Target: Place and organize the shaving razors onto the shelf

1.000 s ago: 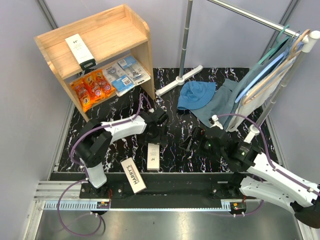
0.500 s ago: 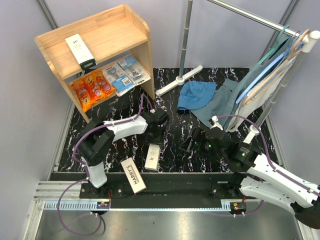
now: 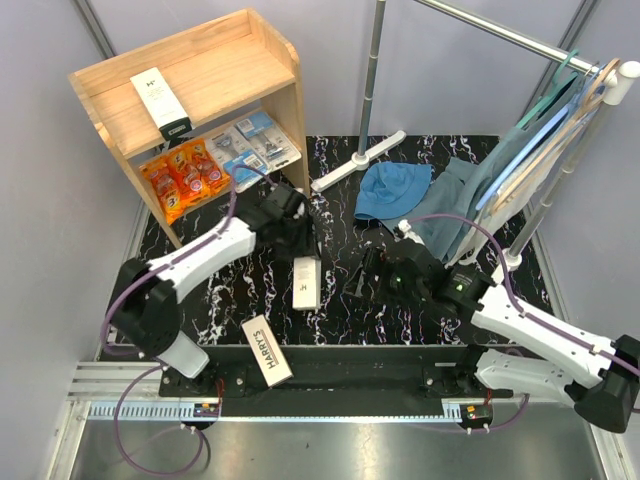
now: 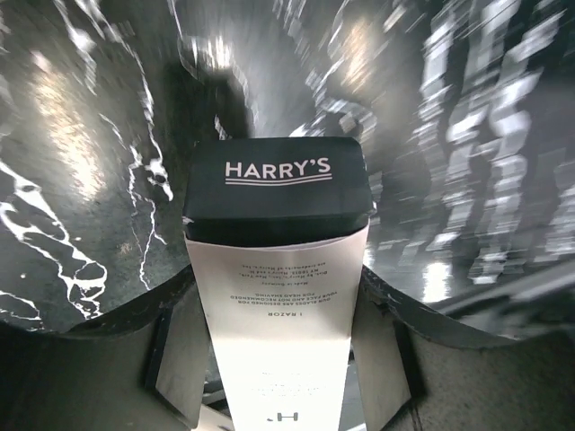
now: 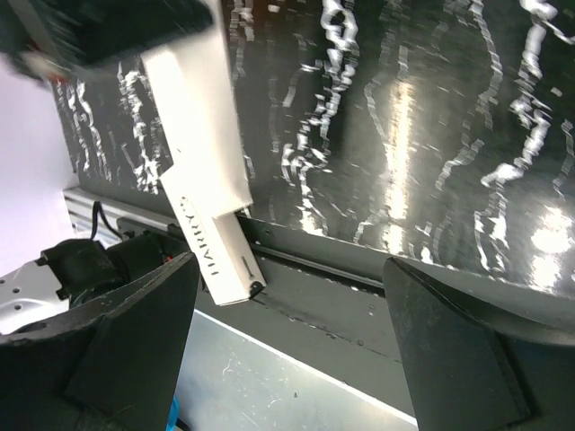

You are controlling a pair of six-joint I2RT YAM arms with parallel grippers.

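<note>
- White cardboard, long and rectangular with a matt black cap reading "HARRY'S": this razor box (image 4: 277,269) sits pinched between the left gripper (image 4: 278,314), whose dark fingers (image 4: 180,346) press flat on its two long sides
- From above, the held box (image 3: 306,290) is over the middle of the table, its length pointing toward the near edge, with the left gripper (image 3: 302,258) clamped at its far end; whether it touches the surface cannot be told
- A second white Harry's box (image 3: 266,350) lies flat and slanted at the table's near edge, well apart from both grippers; the right wrist view shows its printed lettering (image 5: 220,260)
- A third white box (image 3: 160,98) lies on the top level of the light wood shelf (image 3: 235,60), which has solid side panels and a raised back lip
- On the lower level, shiny orange packs (image 3: 182,175) lie to the left and flat blue-and-clear blister packs (image 3: 250,145) to the right
- The right gripper (image 3: 366,275) hovers right of the held box, its broad black fingers (image 5: 126,332) spread wide with nothing between them
- The table (image 3: 340,310) is glossy black with white marble veining
- Soft blue cloths (image 3: 395,190) lie crumpled near a metal rack pole (image 3: 375,70)
</note>
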